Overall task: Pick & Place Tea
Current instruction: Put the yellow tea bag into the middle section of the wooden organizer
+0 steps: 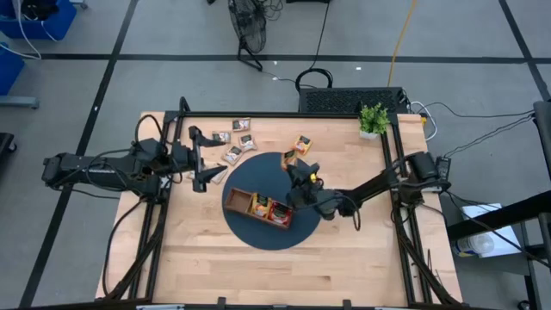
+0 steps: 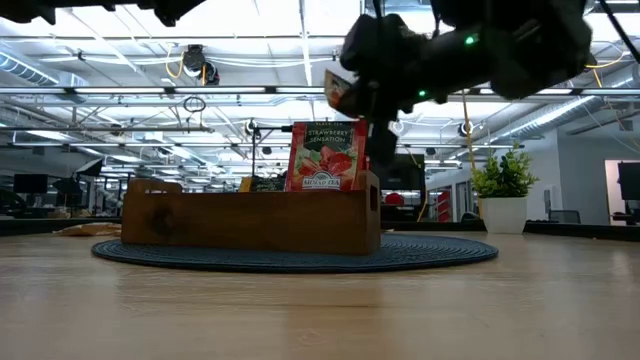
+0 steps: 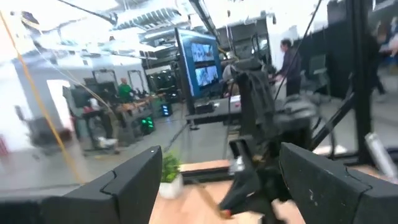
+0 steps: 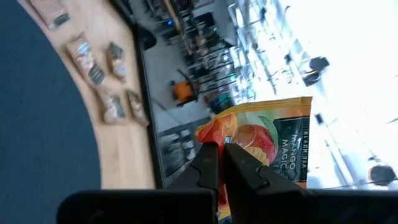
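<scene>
The right gripper (image 4: 221, 163) is clamped on an orange tea sachet (image 4: 267, 140), held in the air behind the wooden tray (image 1: 258, 207) on the dark round mat (image 1: 258, 176). The left gripper (image 1: 205, 159), fingers spread and empty, hovers near the brown sachets (image 1: 234, 138) lying on the table (image 1: 207, 258)

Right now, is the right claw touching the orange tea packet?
Touching. The right wrist view shows the right claw pinched shut on the orange tea packet, which sticks out from between its fingers.
</scene>
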